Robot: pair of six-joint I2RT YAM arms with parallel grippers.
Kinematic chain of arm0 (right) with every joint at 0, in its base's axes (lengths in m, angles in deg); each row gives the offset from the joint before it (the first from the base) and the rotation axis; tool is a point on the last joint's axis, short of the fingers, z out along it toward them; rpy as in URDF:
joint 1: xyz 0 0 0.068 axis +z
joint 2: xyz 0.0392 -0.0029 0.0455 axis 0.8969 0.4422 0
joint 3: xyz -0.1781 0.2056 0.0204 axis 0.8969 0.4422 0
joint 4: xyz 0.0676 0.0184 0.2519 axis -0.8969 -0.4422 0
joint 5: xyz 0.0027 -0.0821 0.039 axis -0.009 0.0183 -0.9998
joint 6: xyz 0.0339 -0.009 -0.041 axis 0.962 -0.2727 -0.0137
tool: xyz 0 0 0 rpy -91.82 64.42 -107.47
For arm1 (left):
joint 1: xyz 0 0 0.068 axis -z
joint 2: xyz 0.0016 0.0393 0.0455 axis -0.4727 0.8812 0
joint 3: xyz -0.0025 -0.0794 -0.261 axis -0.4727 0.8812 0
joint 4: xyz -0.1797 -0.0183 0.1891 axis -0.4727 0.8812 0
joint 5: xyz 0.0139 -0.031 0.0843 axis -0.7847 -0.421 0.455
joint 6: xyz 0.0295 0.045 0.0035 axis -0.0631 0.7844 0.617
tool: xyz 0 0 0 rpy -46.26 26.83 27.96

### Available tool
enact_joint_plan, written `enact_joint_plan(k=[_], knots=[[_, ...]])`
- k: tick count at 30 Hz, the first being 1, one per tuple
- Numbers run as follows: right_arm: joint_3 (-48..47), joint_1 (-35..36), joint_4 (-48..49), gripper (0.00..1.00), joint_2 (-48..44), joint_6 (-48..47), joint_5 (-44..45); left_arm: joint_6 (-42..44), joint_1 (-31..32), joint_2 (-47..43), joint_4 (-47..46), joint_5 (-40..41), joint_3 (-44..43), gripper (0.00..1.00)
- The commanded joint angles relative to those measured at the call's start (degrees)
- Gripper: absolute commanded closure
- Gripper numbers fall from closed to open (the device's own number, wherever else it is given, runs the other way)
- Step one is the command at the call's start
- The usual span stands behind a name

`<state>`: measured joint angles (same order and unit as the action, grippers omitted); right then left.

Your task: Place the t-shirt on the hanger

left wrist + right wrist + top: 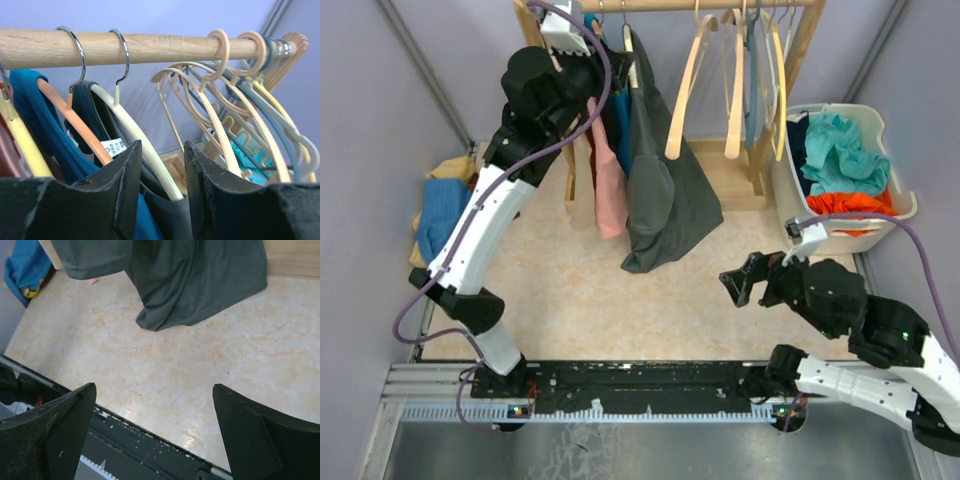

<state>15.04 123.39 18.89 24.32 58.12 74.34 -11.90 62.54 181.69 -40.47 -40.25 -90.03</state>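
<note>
- Dark grey cotton, the t-shirt (665, 200) hangs from the wooden rail (150, 47) of the rack at the far side of the table (580, 300). Its lower end droops onto the beige tabletop in a loose fold.
- The left wrist view shows the shirt's collar and small white neck label (116, 147) draped over the hanger (129, 120), a pale curved one whose silver hook (122, 55) is looped over the rail.
- An orange hanger (75, 122) hangs just beside it on its own metal hook, carrying a teal-blue shirt (30, 110).
- A pink garment (611, 195) hangs next to the grey shirt, on its left in the top view.
- The left gripper (162, 145) is raised to the rail, just below it. Its two black fingers stand a narrow gap apart, and the pale hanger's arm and the shirt's collar run down toward that gap. The fingers do not press on either, and nothing is clamped.
- The right gripper (154, 390) is well above the table near its front right, well apart from the shirt. Its fingers are spread wide and hold nothing.
- Several bare hangers (688, 90) crowd the right half of the rail.
- A white basket (783, 195) at the right holds teal and orange clothes.
- Blue and yellow cloth (445, 210) lies at the table's left edge.
</note>
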Motion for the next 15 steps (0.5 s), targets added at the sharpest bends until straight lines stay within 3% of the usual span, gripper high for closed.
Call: enact_joint_plan(k=[1, 7, 9, 10, 15], knots=[[2.3, 0.2, 4.1, 0.01, 4.0, 3.2, 2.7, -0.7, 0.0, -7.9, 0.6, -3.4, 1.8, 0.54], [6.4, -0.4, 8.2, 0.01, 12.2, 2.6, 4.5, -0.7, 0.0, -18.3, 3.9, -4.5, 10.6, 0.52], [8.0, -2.4, 10.4, 0.01, 14.5, 1.8, 3.1, -0.8, 0.0, -22.0, 5.2, -4.4, 14.4, 0.45], [9.0, -4.3, 11.8, 0.01, 15.1, 1.2, 1.7, -0.8, 0.0, -23.9, 6.2, -4.3, 16.4, 0.40], [13.5, -18.9, 20.5, 0.09, 17.2, -3.1, -12.8, -1.1, 0.0, -34.1, 8.3, -2.0, 28.4, 0.38]])
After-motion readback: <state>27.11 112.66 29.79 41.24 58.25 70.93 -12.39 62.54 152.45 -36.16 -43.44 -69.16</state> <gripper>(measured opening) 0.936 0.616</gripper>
